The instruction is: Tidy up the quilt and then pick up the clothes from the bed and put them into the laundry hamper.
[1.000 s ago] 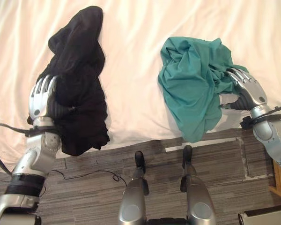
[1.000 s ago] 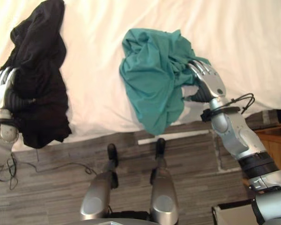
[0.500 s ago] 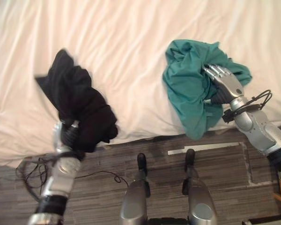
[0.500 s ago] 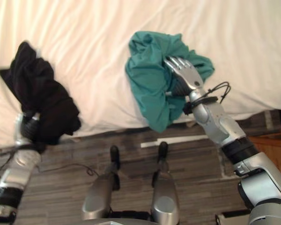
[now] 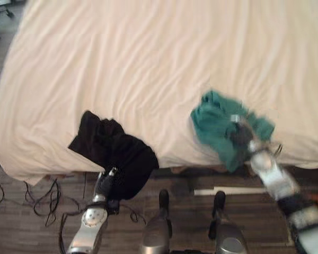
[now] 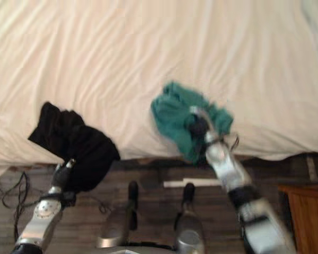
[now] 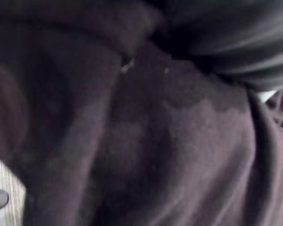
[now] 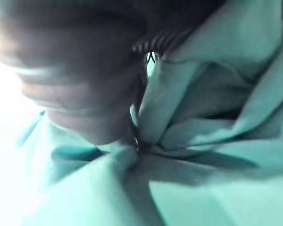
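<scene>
Left eye view: left robot hand (image 5: 107, 177) clutching black garment (image 5: 116, 159); right robot hand (image 5: 239, 133) clutching teal garment (image 5: 214, 124).

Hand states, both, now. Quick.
Left hand: shut on the crumpled black garment hanging off the bed's edge.
Right hand: shut on the bunched teal cotton garment on the cream quilt.

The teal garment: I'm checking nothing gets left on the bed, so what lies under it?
Under the crumpled teal garment only the cream quilt shows around its edges. The right hand grips it at the bed's near edge; whatever the bunched cloth covers stays hidden.
</scene>
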Available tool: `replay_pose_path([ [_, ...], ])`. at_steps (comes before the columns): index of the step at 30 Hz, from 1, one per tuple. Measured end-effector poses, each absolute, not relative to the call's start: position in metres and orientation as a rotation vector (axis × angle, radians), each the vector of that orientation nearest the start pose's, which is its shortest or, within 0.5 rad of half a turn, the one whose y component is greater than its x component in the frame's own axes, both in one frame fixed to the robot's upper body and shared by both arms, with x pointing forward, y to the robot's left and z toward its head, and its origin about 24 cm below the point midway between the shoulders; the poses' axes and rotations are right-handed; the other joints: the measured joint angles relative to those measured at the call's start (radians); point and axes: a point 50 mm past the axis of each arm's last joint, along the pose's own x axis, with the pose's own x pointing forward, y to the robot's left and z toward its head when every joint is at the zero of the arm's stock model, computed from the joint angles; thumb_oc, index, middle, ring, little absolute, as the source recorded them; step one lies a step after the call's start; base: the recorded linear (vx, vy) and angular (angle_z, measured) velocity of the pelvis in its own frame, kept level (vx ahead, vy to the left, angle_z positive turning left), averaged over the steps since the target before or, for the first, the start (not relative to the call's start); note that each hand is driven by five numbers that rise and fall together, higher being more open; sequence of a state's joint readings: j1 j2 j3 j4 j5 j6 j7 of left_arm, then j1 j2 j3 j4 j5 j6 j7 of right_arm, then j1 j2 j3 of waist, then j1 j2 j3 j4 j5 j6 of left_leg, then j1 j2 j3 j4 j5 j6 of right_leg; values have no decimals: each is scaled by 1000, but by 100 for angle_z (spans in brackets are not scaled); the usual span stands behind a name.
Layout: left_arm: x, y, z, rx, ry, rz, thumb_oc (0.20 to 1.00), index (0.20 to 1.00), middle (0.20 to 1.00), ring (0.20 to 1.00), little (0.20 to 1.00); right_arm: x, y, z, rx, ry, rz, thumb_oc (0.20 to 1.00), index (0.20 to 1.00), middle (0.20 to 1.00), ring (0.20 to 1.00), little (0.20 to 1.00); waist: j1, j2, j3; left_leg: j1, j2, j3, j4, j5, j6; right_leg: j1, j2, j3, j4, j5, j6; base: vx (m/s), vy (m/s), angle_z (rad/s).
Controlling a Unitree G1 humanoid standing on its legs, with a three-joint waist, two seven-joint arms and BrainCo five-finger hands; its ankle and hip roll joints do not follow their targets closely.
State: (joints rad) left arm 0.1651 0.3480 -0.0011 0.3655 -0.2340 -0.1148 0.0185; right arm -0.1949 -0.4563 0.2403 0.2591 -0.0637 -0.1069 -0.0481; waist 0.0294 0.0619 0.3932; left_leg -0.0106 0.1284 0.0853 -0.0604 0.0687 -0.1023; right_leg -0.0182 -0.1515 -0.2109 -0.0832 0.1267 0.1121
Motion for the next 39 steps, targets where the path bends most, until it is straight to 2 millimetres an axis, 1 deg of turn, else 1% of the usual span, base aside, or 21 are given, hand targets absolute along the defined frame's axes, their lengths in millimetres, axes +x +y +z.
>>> replay_pose_path([
  [4, 132, 261, -88, 63, 653, 225, 200, 200, 200, 200, 200, 197, -207, -46, -365, 433, 284, 200, 200, 200, 200, 200, -53, -31, -92, 38, 14, 42, -21, -19, -1, 1, 13, 30, -5, -15, 1, 52, -6, -29],
  [6, 113, 262, -98, -22, 715, 287, 200, 200, 200, 200, 200, 156, -225, -69, -318, 601, 252, 200, 200, 200, 200, 200, -60, -49, -103, 56, 27, 57, -21, -27, -5, 3, 21, 51, -6, -21, -2, 78, -28, -38],
  [9, 101, 259, -102, -114, 731, 337, 200, 200, 200, 200, 200, 130, -233, -80, -319, 705, 250, 200, 200, 200, 200, 200, -62, -64, -113, 67, 46, 71, -23, -35, -1, 8, 41, 64, -6, -26, -5, 36, -23, -21],
  [13, 112, 241, -101, -246, 665, 372, 200, 200, 200, 200, 200, 147, -217, -92, -352, 718, 314, 200, 200, 200, 200, 200, -24, -57, -120, 45, 53, 25, -19, -30, 2, 29, 46, 19, 0, -21, -4, -152, -13, 37],
  [15, 140, 221, -94, -255, 595, 302, 200, 200, 200, 200, 200, 162, -214, -96, -380, 714, 288, 200, 200, 200, 200, 200, 28, -37, -139, -38, 55, -1, -17, -44, 14, 34, 24, -119, -1, -27, -17, -149, 33, 214],
  [16, 159, 213, -89, -240, 568, 268, 200, 200, 200, 200, 200, 164, -216, -97, -408, 705, 223, 200, 200, 200, 200, 200, 10, -52, -146, -84, 75, 135, 14, -91, 18, 60, -24, -266, 0, -25, -29, -76, 58, 269],
  [18, 162, 213, -87, -221, 561, 283, 200, 200, 200, 200, 200, 184, -215, -87, -459, 635, 193, 200, 200, 200, 200, 200, 32, -35, -162, -89, 136, 303, 65, -65, 9, 106, -52, -390, 0, -36, -21, -181, 124, 244],
  [20, 158, 208, -90, -201, 584, 278, 200, 200, 200, 200, 200, 185, -226, -84, -451, 621, 88, 200, 200, 200, 200, 200, 11, -30, -180, -85, 153, 377, 142, -58, 18, 188, -93, -513, 8, -26, 5, -246, 238, 216],
  [22, 155, 193, -94, -160, 614, 226, 200, 200, 200, 200, 200, 158, -248, -91, -411, 682, -79, 200, 200, 200, 200, 200, 6, 2, -216, -81, 143, 415, 206, -43, 91, 300, -163, -574, 119, -26, 8, -82, 315, 284],
  [23, 151, 192, -96, -148, 613, 213, 200, 200, 200, 200, 200, 146, -254, -95, -389, 718, -121, 200, 200, 200, 200, 200, 12, -6, -235, -87, 118, 410, 217, -45, 86, 319, -190, -590, 163, -24, 9, -19, 372, 300],
  [24, 139, 205, -105, -121, 663, 247, 200, 200, 200, 200, 200, 128, -252, -106, -344, 781, -164, 200, 200, 200, 200, 200, 26, -21, -267, -94, 57, 316, 204, -53, 89, 308, -259, -607, 273, -37, 14, 41, 195, 200],
  [25, 132, 217, -110, -98, 703, 283, 200, 200, 200, 200, 200, 130, -246, -107, -311, 777, -164, 200, 200, 200, 200, 200, 30, -31, -263, -109, 37, 277, 196, -51, 94, 285, -258, -594, 299, -75, 12, 69, 323, 201],
  [26, 120, 239, -115, -63, 767, 363, 200, 200, 200, 200, 200, 137, -234, -107, -289, 750, -133, 200, 200, 200, 200, 200, 59, -31, -266, -126, 18, 216, 179, -45, 106, 269, -250, -633, 321, -112, -33, 60, 202, 128],
  [29, 130, 266, -108, 6, 750, 406, 200, 200, 200, 200, 200, 133, -224, -111, -231, 761, -133, 200, 200, 200, 200, 200, 79, -23, -250, -144, -31, 58, 188, -48, 121, 266, -215, -611, 404, -111, -35, 23, 183, 172],
  [31, 151, 256, -104, 10, 705, 377, 200, 200, 200, 200, 200, 150, -226, -103, -239, 705, -130, 200, 200, 200, 200, 200, 99, 25, -218, -120, -30, -85, 147, -47, 136, 169, -80, -399, 406, -230, -67, 127, 104, 161],
  [33, 172, 239, -98, 10, 651, 322, 200, 200, 200, 200, 200, 160, -229, -98, -240, 662, -146, 200, 200, 200, 200, 200, 85, 72, -189, -102, -6, -185, 105, 2, 124, 86, 40, -230, 348, -289, -39, 218, -66, 190],
  [34, 179, 227, -96, 0, 621, 287, 200, 200, 200, 200, 200, 164, -226, -96, -225, 640, -159, 200, 200, 200, 200, 200, 67, 46, -179, -101, -41, -267, 90, 5, 126, 54, 79, -107, 200, -284, -40, 294, -138, 206],
  [35, 177, 227, -96, 1, 613, 285, 200, 200, 200, 200, 200, 166, -223, -98, -214, 644, -158, 200, 200, 200, 200, 200, 82, 12, -173, -96, -64, -286, 84, -3, 134, 18, 62, -84, 177, -268, -30, 267, -135, 225],
  [37, 174, 223, -102, 13, 650, 268, 200, 200, 200, 200, 200, 177, -219, -97, -177, 632, -186, 200, 200, 200, 200, 200, 44, -15, -165, -130, -55, -396, 80, -10, 122, -34, 110, 70, 147, -192, -47, 83, -43, 167],
  [38, 173, 226, -101, 44, 657, 250, 200, 200, 200, 200, 200, 176, -216, -98, -160, 633, -194, 200, 200, 200, 200, 200, 46, -41, -159, -140, -60, -350, 73, -23, 132, -28, 89, 44, 106, -121, -51, 16, -38, 157],
  [39, 157, 207, -113, 22, 724, 202, 200, 200, 200, 200, 200, 164, -222, -109, -138, 698, -242, 200, 200, 200, 200, 200, 51, -78, -169, 12, -48, -201, -19, 15, 24, 93, 82, -16, -3, -82, -61, 23, -43, 94],
])
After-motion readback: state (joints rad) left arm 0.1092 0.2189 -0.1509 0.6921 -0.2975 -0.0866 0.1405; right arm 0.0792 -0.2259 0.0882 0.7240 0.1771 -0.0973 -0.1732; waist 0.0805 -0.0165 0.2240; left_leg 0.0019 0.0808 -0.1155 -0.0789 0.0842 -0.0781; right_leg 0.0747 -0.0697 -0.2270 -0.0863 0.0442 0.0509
